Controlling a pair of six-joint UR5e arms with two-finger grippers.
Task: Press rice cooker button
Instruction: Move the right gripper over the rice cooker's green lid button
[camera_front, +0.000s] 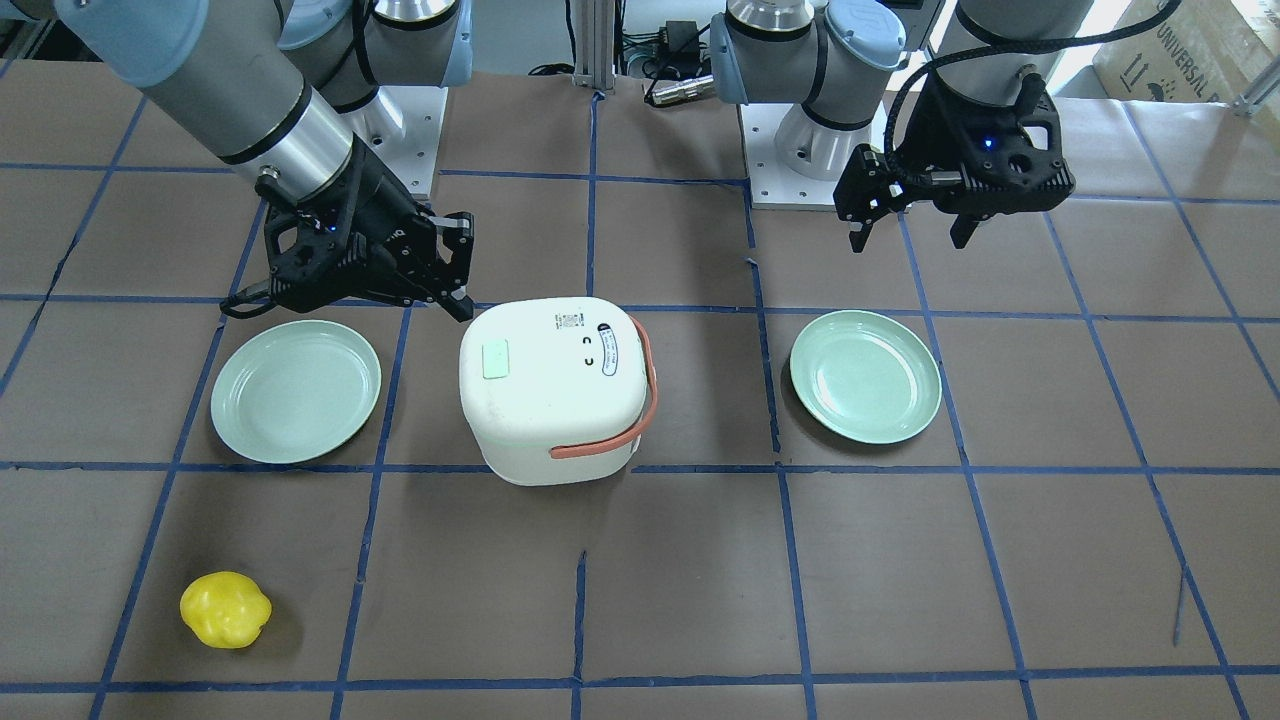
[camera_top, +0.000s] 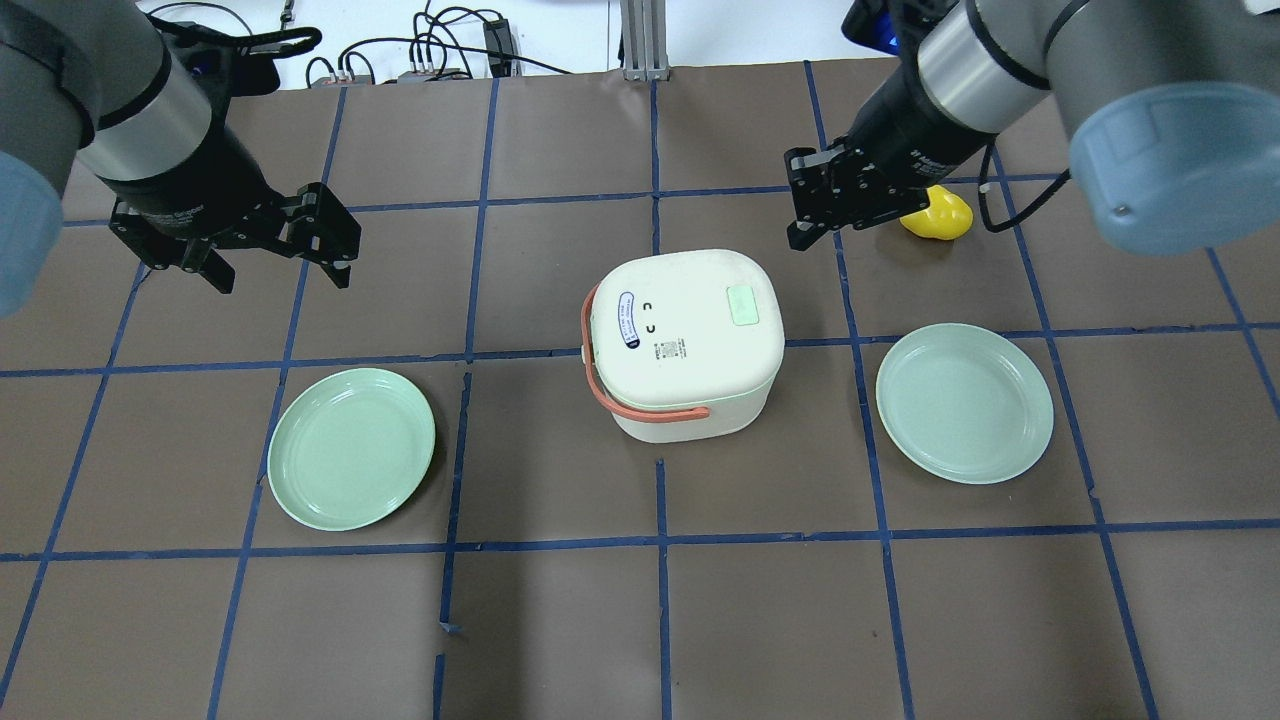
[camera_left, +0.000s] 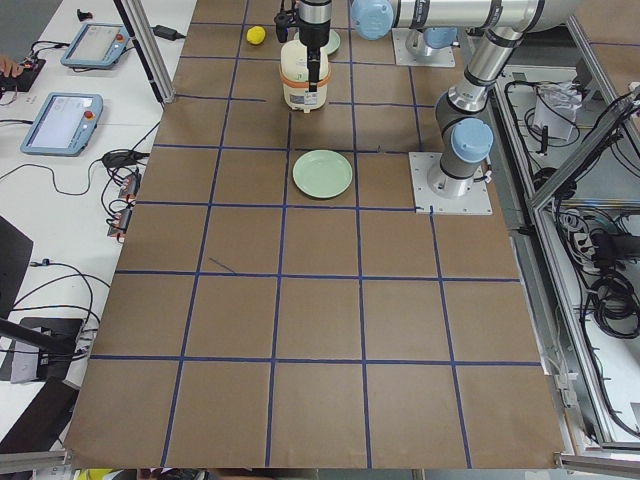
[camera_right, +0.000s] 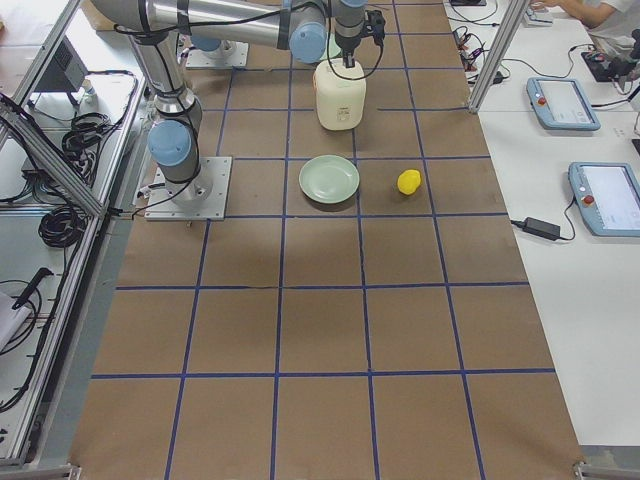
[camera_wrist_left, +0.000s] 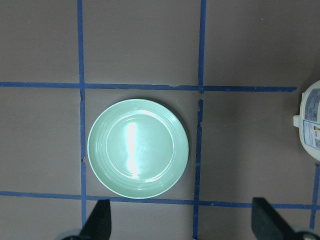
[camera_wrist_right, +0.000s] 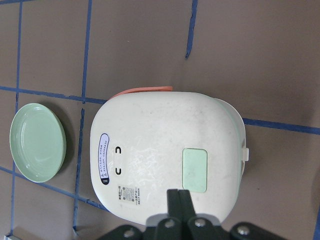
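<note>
The white rice cooker (camera_top: 685, 340) with an orange handle stands mid-table, and its pale green button (camera_top: 742, 305) is on the lid. My right gripper (camera_top: 812, 225) is shut and empty, beside the cooker's button-side corner. In the right wrist view its closed fingertips (camera_wrist_right: 178, 194) sit just short of the button (camera_wrist_right: 195, 170). It also shows in the front-facing view (camera_front: 458, 298), next to the cooker (camera_front: 550, 390). My left gripper (camera_top: 280, 272) is open and empty, away to the cooker's left. In the left wrist view its fingers (camera_wrist_left: 102, 222) are spread over a green plate (camera_wrist_left: 138, 148).
Two pale green plates flank the cooker, one on the left (camera_top: 352, 448) and one on the right (camera_top: 964, 402). A yellow fruit-like object (camera_top: 937, 213) lies on the brown mat beyond my right gripper. Blue tape lines grid the mat.
</note>
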